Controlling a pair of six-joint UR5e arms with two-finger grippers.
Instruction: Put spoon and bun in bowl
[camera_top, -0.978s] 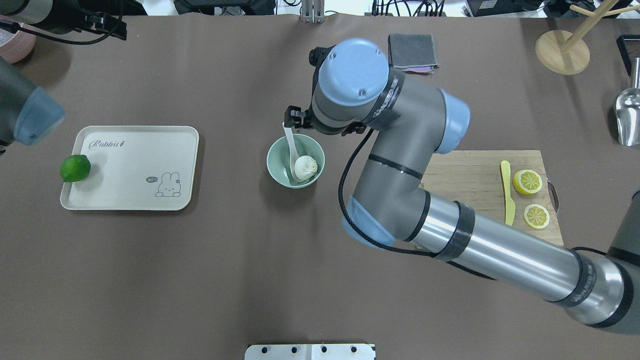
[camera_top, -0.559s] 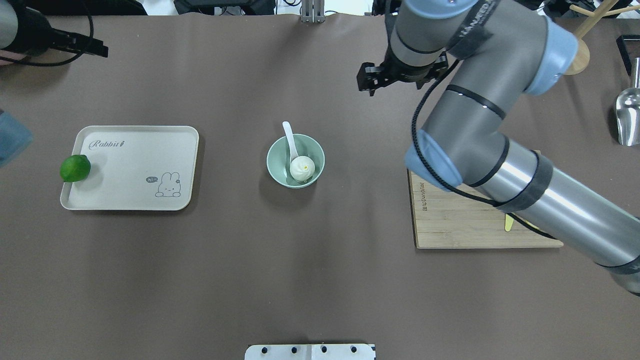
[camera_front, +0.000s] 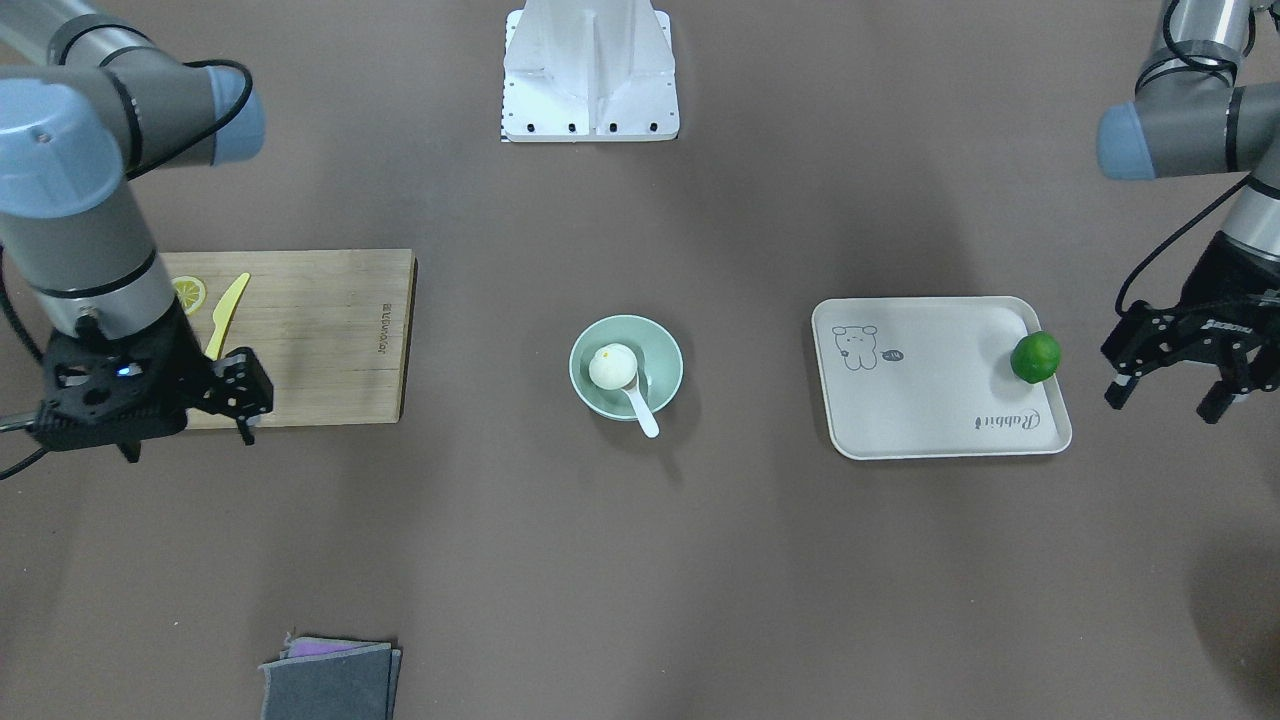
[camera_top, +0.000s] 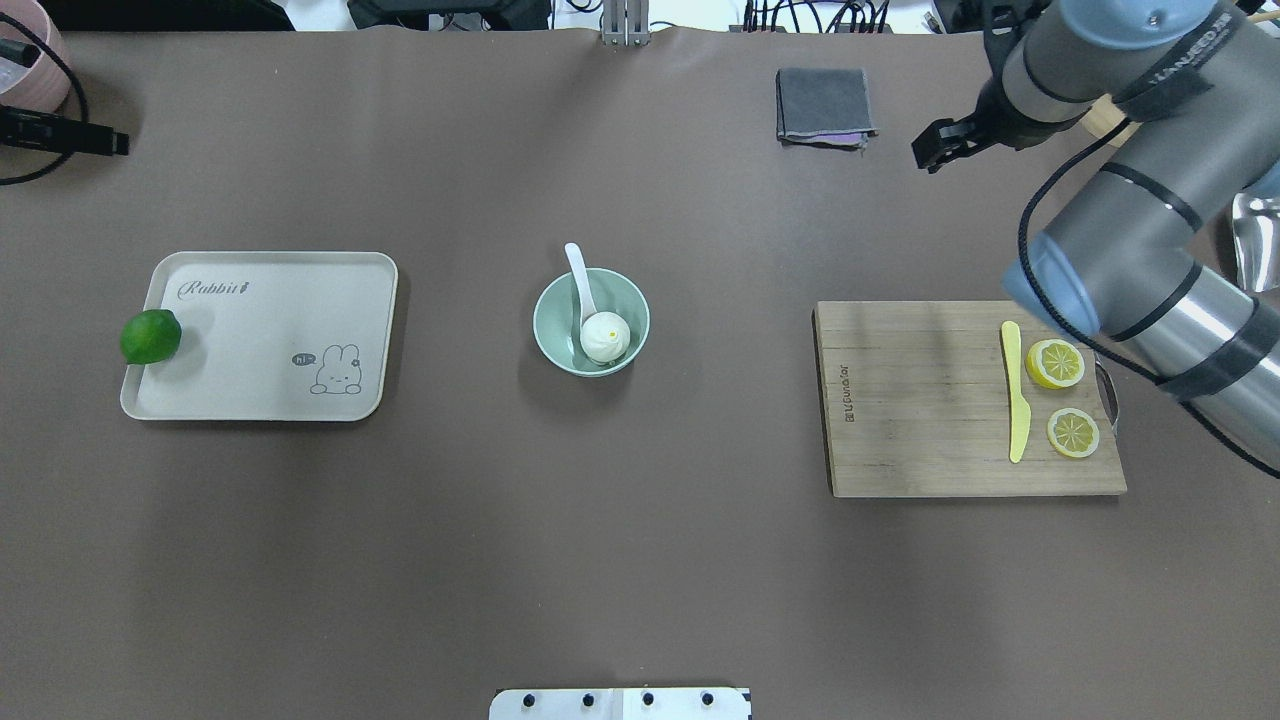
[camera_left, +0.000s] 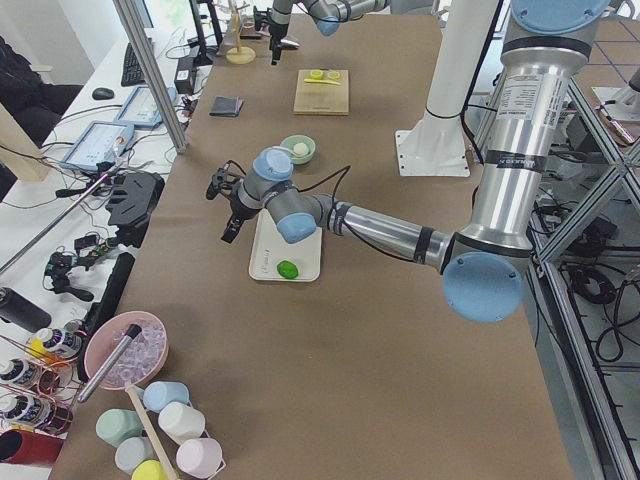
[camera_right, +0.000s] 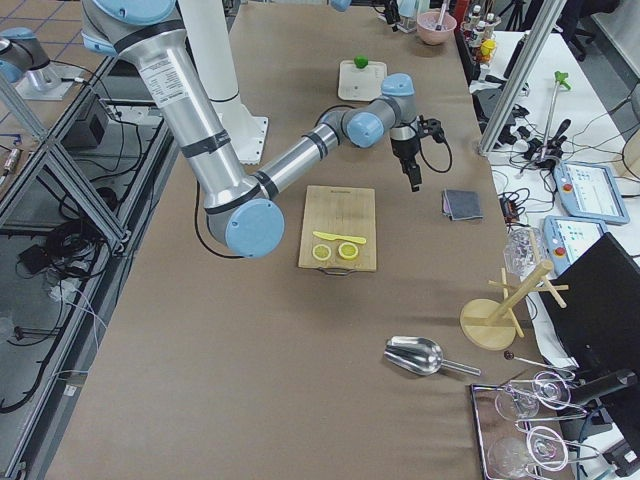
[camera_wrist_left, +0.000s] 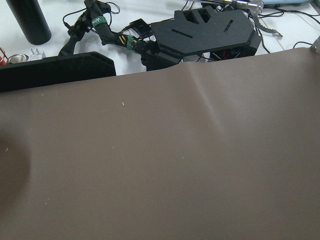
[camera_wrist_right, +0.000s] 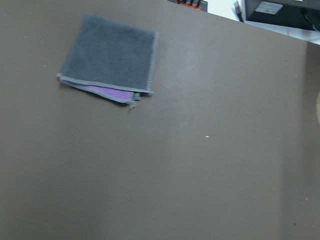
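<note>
Mint-green, smooth and round, your bowl (camera_top: 543, 330) holds the domed white bun (camera_top: 604, 337) and glossy spoon (camera_top: 578, 273), its scoop mostly hidden. The left gripper (camera_front: 1166, 400) and right gripper (camera_front: 188, 438) hang spread, empty.

The overhead camera looks forward and down from above the base plate (camera_top: 620, 703), the bowl (camera_top: 591, 322) near centre. The front camera faces it steeply, that plate at 12 o'clock. Two end cameras view the whole table (camera_left: 330, 330) from afar. The right wrist camera hangs close over the grey cloth (camera_wrist_right: 109, 60), at 1 o'clock overhead.
</note>
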